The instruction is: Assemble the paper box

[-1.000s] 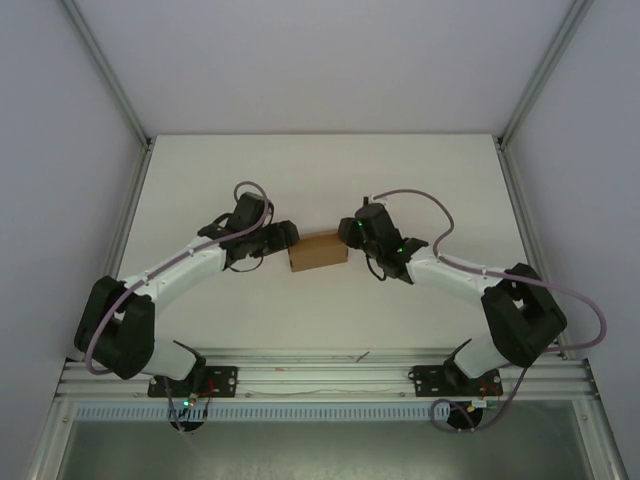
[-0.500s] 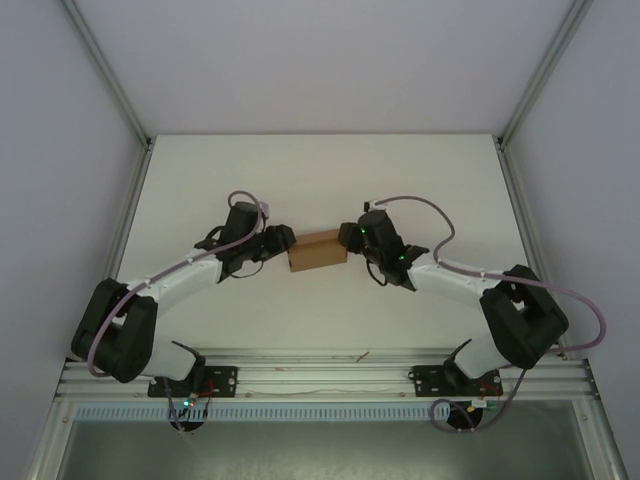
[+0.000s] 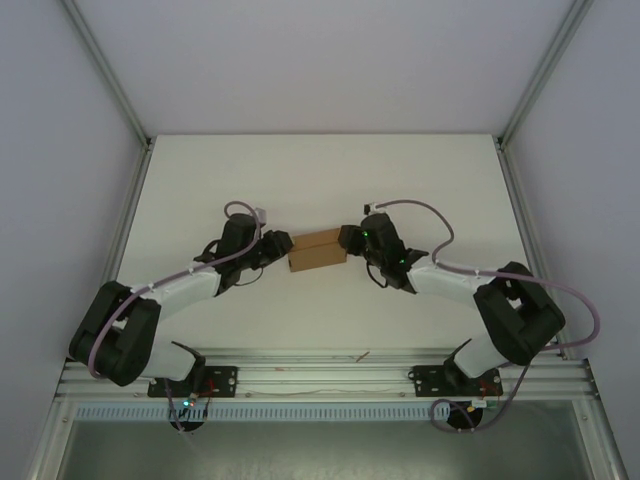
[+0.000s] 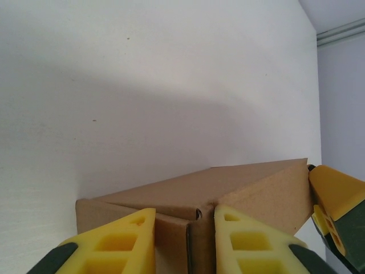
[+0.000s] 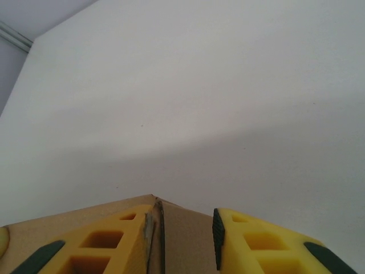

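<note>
Both grippers' contact with the small brown cardboard paper box (image 3: 317,250) is hard to read from the top view: black wrist housings cover the box ends. Left gripper (image 3: 281,243) sits at the box's left end, right gripper (image 3: 347,238) at its right end. In the left wrist view, the left gripper (image 4: 183,220) shows yellow fingers (image 4: 120,240) a narrow gap apart, with a vertical corner edge of the box (image 4: 245,191) in that gap. The cardboard runs wider than the gap behind both fingers, and the frame's lower edge cuts off the tips' contact, so I cannot tell if it pinches anything. One yellow finger of the right gripper (image 4: 336,200) touches the box's far end. Right wrist view is the same story: right gripper (image 5: 183,220) stands slightly parted, box (image 5: 185,240) fills the gap, and a cardboard edge lies along the inner face of one finger; grip cannot be told either. Against a second ago the box holds roughly the same spot at table centre. The left wrist has dropped and drawn back a little from the box, and the right has shifted slightly. The surface is a plain white table (image 3: 320,170). Pale walls enclose it, with aluminium frame posts (image 3: 105,70) at the corners and an aluminium rail (image 3: 320,375) carrying the arm bases at the near edge.
</note>
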You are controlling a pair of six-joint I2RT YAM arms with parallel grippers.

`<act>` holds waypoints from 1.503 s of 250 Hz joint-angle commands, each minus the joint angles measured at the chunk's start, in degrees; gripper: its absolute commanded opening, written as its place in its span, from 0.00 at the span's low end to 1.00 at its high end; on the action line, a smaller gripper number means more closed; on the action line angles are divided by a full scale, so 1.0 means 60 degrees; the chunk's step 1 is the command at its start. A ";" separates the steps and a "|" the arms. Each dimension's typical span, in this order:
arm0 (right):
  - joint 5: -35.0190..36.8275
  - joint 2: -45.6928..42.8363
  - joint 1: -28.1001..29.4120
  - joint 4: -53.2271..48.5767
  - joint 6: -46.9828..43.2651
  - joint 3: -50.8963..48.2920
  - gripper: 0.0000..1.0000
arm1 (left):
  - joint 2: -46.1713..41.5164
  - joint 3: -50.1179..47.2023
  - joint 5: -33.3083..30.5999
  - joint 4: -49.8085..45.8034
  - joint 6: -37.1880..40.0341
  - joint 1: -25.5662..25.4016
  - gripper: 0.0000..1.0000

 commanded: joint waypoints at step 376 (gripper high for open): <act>-0.0612 0.0873 0.0014 -0.3508 -0.0670 -0.0750 0.18 | 0.0302 -0.1374 -0.0807 -0.2416 0.0399 0.0106 0.00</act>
